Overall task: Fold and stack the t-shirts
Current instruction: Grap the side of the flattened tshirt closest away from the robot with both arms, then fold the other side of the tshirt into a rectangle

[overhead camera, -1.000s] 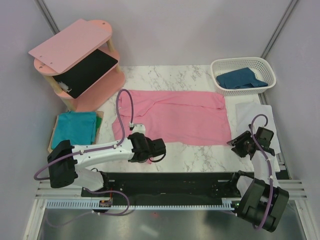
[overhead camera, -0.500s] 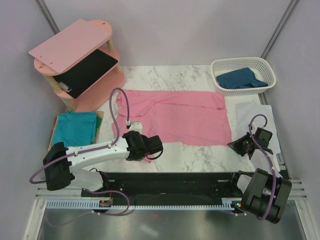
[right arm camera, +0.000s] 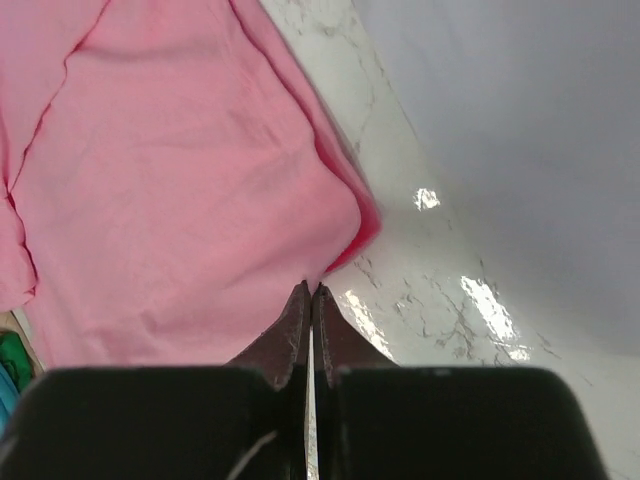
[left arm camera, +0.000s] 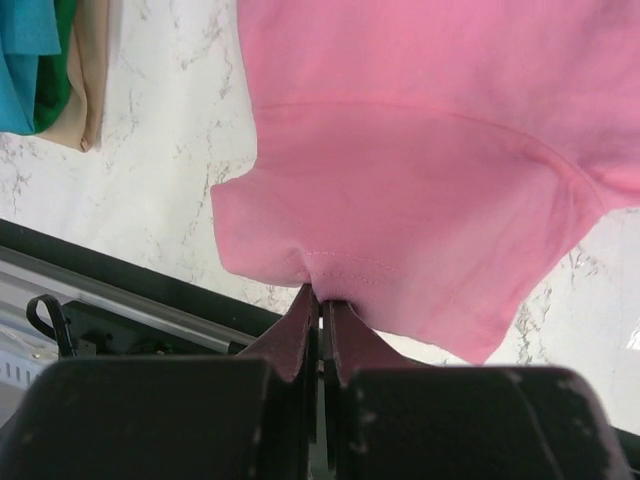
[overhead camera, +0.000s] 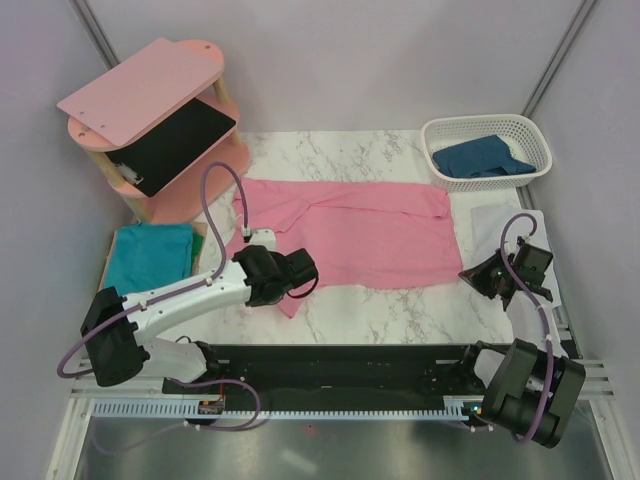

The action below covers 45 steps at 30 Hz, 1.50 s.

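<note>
Pink shirt (overhead camera: 370,230) lies spread across the worktop (overhead camera: 400,310) in the top view. Within the last second my right pincer (overhead camera: 470,277) has snapped closed at its near-right corner, while the left pincer (overhead camera: 303,278) has carried the near-left hem up and inward.

Left wrist: the left pincer (left arm camera: 322,300) clamps the stitched hem of the pink shirt (left arm camera: 430,150).

Right wrist: the right pincer (right arm camera: 311,295) is closed on the edge of the pink shirt (right arm camera: 180,200), where the cloth puckers. Both near corners look held, so I judge the fold away from me can start.
</note>
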{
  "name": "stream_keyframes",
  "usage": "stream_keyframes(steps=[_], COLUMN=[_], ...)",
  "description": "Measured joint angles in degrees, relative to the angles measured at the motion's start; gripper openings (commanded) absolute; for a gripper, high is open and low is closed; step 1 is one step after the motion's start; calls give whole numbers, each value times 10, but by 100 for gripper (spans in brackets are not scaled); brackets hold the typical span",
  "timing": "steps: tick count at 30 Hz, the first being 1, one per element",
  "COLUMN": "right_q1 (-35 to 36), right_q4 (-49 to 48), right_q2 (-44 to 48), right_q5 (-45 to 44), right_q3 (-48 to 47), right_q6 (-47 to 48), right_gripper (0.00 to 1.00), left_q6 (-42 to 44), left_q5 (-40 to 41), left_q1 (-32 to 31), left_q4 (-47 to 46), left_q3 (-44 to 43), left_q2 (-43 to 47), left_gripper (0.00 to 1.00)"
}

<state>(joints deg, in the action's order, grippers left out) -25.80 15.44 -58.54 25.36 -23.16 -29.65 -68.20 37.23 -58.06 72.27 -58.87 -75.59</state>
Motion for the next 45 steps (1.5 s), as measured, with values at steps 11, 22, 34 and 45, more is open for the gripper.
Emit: stream_keyframes(steps=[11, 22, 34, 45], right_q1=[44, 174, 201, 208], right_q4=[-18, -46, -85, -98], right_q2=[-109, -175, -289, -352], right_q5=[-15, -137, -203, -224], right_q3=[-95, -156, -221, -280], right_q6=[20, 31, 34, 35], right_gripper=[0, 0, 0, 0], left_q6=[125, 243, 336, 389], left_q5=[15, 13, -5, -18], left_q1=[110, 190, 272, 310], left_q4=[-43, -114, -168, -196], left_q3=[-75, -134, -186, -246], left_q2=[-40, -105, -173, -238], left_gripper=[2, 2, 2, 2])
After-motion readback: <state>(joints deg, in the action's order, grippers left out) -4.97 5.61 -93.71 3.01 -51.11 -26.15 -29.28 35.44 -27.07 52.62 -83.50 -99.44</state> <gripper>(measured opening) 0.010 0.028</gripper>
